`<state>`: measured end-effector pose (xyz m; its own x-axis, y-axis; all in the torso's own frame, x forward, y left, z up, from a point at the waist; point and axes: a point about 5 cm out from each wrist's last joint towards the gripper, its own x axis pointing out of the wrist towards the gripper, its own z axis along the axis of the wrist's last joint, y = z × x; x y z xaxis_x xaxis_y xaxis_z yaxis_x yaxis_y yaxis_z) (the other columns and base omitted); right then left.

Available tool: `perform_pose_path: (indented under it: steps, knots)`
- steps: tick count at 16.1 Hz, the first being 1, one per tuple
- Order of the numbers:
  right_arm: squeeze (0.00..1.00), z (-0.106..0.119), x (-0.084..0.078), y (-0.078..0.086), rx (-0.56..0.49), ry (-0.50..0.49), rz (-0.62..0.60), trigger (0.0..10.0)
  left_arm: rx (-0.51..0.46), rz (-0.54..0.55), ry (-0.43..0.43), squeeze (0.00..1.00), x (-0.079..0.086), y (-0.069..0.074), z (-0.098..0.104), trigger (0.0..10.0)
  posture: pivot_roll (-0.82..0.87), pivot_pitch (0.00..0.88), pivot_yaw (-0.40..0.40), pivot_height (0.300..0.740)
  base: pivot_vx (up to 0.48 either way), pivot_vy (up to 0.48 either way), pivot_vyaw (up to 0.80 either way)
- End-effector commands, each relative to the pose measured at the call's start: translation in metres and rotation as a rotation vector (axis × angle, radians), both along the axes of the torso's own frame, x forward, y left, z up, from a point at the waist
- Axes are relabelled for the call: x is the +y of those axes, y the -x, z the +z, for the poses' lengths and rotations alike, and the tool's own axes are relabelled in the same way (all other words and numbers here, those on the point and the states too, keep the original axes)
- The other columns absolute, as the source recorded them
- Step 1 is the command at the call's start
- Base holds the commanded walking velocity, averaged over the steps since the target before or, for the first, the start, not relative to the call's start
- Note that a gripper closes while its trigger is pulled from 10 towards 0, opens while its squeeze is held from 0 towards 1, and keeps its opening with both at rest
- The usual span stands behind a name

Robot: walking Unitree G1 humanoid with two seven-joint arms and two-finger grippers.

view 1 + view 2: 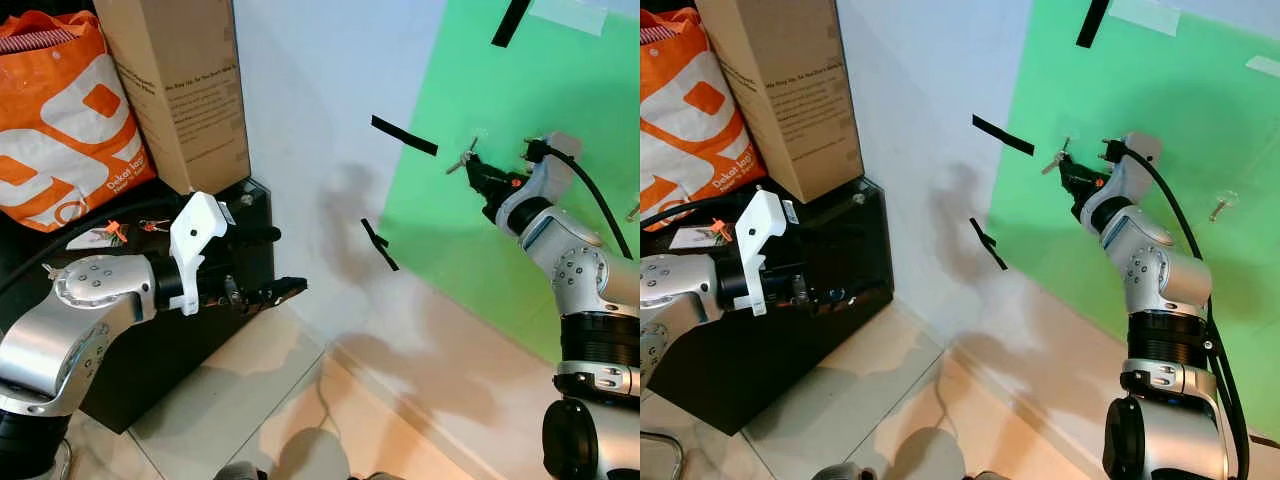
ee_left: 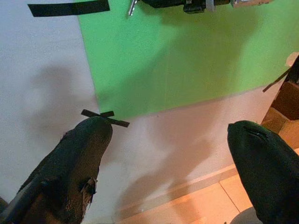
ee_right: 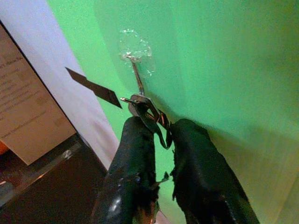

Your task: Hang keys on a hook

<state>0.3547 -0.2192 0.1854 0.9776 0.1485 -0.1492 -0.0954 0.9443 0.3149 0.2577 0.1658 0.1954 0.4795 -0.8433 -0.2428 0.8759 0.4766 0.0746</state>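
dangling from the right pincer (image 3: 161, 128), the keys (image 3: 145, 108) sit clamped at its fingertips, touching the hook (image 3: 136, 74) on the green sheet (image 1: 520, 220) (hook just beyond, far side). left pincer (image 2: 168, 154) hangs wide, well apart by the black cabinet (image 1: 830, 300).

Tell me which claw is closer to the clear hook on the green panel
Right. The right claw is up at the clear hook on the green panel, shut on the keys right at it. The left claw is open, far off by the black cabinet.
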Motion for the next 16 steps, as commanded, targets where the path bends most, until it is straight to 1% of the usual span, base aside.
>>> perform_pose_path:
  steps: [1, 3, 4, 5, 7, 8, 9, 10, 11, 12, 13, 15, 16]
  knots:
    - [1.00, -0.005, -0.008, 0.006, 0.021, 0.020, -0.032, 10.0, -0.014, 0.004, 0.014, 0.00, -0.001, -0.002, 0.005, 10.0, 0.02, 0.026, -0.063, 0.740, 0.000, 0.000, 0.00]
    - [1.00, -0.013, -0.004, 0.016, 0.031, 0.021, -0.006, 10.0, -0.014, 0.005, 0.035, 0.00, -0.003, -0.001, 0.005, 10.0, 0.02, 0.020, -0.066, 0.740, 0.000, 0.000, 0.00]
    - [1.00, -0.021, -0.002, 0.024, 0.039, 0.039, 0.011, 10.0, -0.012, 0.005, 0.045, 0.00, -0.005, -0.001, 0.005, 10.0, 0.02, 0.013, -0.067, 0.740, 0.000, 0.000, 0.00]
    - [1.00, -0.034, 0.005, 0.040, 0.059, 0.082, 0.049, 10.0, -0.008, 0.004, 0.062, 0.00, -0.009, 0.001, 0.003, 10.0, 0.02, 0.003, -0.068, 0.740, 0.000, 0.000, 0.00]
    - [1.00, -0.045, 0.009, 0.052, 0.094, 0.076, 0.078, 10.0, -0.008, 0.009, 0.070, 0.00, -0.011, 0.002, 0.001, 10.0, 0.02, 0.000, -0.066, 0.740, 0.000, 0.000, 0.00]
    - [1.00, -0.051, 0.013, 0.060, 0.098, 0.101, 0.103, 10.0, -0.009, 0.025, 0.089, 0.00, -0.014, 0.003, -0.001, 10.0, 0.02, 0.000, -0.059, 0.740, 0.000, 0.000, 0.00]
    - [1.00, -0.064, 0.024, 0.081, 0.084, 0.152, 0.161, 10.0, -0.033, 0.148, 0.112, 0.00, -0.021, 0.004, -0.013, 10.0, 0.00, 0.000, -0.040, 0.740, 0.000, 0.000, 0.00]
    - [1.00, -0.068, 0.029, 0.090, 0.046, 0.201, 0.157, 10.0, -0.053, 0.249, 0.095, 0.00, -0.023, 0.004, -0.024, 10.0, 0.00, 0.000, -0.033, 0.740, 0.000, 0.000, 0.80]
    - [1.00, -0.069, 0.032, 0.095, 0.019, 0.230, 0.150, 10.0, -0.067, 0.315, 0.079, 0.00, -0.024, 0.005, -0.031, 10.0, 0.00, 0.000, -0.031, 0.740, 0.000, 0.000, 0.80]
    - [1.00, -0.073, 0.034, 0.098, 0.009, 0.281, 0.121, 10.0, -0.053, 0.415, 0.087, 0.00, -0.023, 0.005, -0.039, 10.0, -0.01, 0.000, -0.022, 0.740, 0.000, 0.000, 0.80]
    - [1.00, -0.079, 0.038, 0.102, 0.018, 0.318, 0.078, 10.0, -0.060, 0.548, 0.071, 0.00, -0.020, 0.006, -0.048, 10.0, -0.02, 0.000, -0.012, 0.740, 0.000, 0.000, 0.80]
    - [1.00, -0.083, 0.044, 0.100, 0.030, 0.318, 0.035, 10.0, -0.098, 0.681, 0.071, 0.00, -0.016, 0.007, -0.055, 10.0, -0.01, 0.000, -0.012, 0.740, 0.000, 0.000, 0.80]
    - [1.00, -0.083, 0.045, 0.099, 0.029, 0.316, 0.031, 10.0, -0.103, 0.702, 0.064, 0.00, -0.015, 0.007, -0.057, 10.0, -0.01, 0.000, -0.012, 0.740, 0.000, 0.000, 0.80]
